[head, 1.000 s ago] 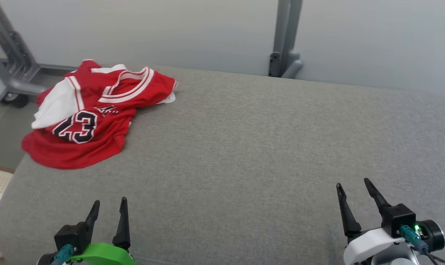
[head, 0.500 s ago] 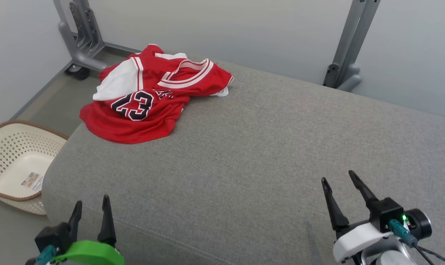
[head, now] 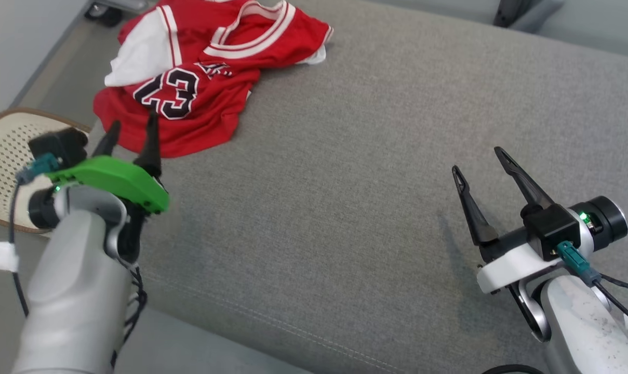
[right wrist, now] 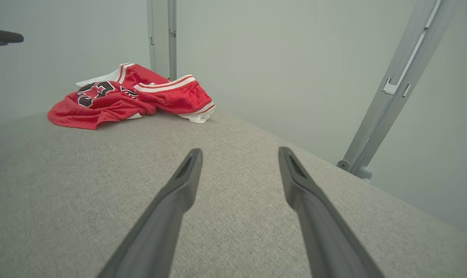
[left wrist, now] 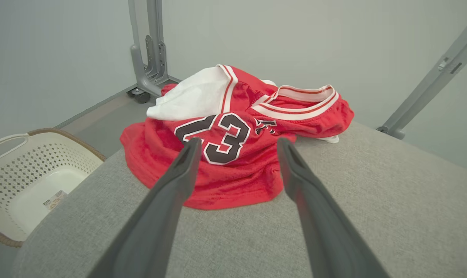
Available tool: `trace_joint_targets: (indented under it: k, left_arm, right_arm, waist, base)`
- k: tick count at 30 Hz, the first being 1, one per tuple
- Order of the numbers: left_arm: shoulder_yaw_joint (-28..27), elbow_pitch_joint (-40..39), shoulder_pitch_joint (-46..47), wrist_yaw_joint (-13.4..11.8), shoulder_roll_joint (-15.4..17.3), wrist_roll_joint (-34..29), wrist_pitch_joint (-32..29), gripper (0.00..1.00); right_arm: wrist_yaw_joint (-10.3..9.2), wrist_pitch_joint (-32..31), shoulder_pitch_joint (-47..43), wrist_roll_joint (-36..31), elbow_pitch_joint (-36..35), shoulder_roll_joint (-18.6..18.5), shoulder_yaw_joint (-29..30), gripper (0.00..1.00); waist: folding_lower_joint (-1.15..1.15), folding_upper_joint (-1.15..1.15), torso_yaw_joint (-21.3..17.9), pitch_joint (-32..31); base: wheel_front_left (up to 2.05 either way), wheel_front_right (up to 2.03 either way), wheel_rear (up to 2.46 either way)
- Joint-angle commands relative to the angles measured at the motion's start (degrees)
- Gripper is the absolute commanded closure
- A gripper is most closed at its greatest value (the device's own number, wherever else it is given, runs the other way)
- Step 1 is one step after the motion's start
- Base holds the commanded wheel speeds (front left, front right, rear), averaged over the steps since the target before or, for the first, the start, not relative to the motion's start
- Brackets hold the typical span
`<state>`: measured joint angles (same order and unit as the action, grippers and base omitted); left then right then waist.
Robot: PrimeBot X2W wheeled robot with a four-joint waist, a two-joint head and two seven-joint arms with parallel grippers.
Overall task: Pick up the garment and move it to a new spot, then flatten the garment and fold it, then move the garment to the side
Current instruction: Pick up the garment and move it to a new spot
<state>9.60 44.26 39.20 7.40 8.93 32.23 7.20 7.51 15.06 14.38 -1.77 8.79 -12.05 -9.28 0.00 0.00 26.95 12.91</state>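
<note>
The garment (head: 199, 67) is a crumpled red jersey with white trim and a dark "23", lying at the far left corner of the grey cushioned surface (head: 371, 156). It also shows in the left wrist view (left wrist: 237, 162) and small in the right wrist view (right wrist: 117, 102). My left gripper (head: 132, 122) hovers open just short of the garment's near hem, fingers pointing at it, nothing between them (left wrist: 237, 141). My right gripper (head: 477, 158) stands open over bare cushion at the right, well away from the garment (right wrist: 239, 150).
A cream perforated laundry basket (head: 2, 156) sits on the floor left of the cushion, also in the left wrist view (left wrist: 28, 170). Grey metal stand legs (left wrist: 148, 73) rise behind the garment, and another post (right wrist: 388, 100) stands at the right. The cushion's front edge runs along the bottom.
The head camera has tilted down and swung, shifting the whole picture. My left arm has reached forward toward the garment's near hem. Both grippers stay open; the garment lies unmoved.
</note>
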Motion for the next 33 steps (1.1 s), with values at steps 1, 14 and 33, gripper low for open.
trace_joint_targets:
  k: [1, 14, 33]
  left_arm:
    - [0.10, 1.60, 2.72, 0.15, 0.65, 1.41, -0.50, 0.00]
    - [5.27, 17.16, 12.98, 0.15, 5.51, 12.21, -4.26, 0.00]
    - [15.88, 8.01, 4.82, 0.16, 7.75, 20.44, 0.20, 1.00]
  right_arm:
    - [-0.04, 0.18, 1.44, -0.47, -0.41, -0.52, -0.31, 0.00]
    - [-0.05, 0.18, 4.69, -0.29, -1.98, -1.60, -4.14, 0.00]
    - [-0.04, 0.17, -1.62, 2.15, -0.94, 1.84, -2.90, 0.00]
  waist:
    - [0.00, 0.00, -6.68, 12.75]
    - [0.00, 0.00, -12.35, 17.27]
    - [0.00, 0.00, -11.62, 6.53]
  base:
    - [0.00, 0.00, 0.00]
    - [0.00, 0.00, 0.00]
    - [0.00, 0.00, 0.00]
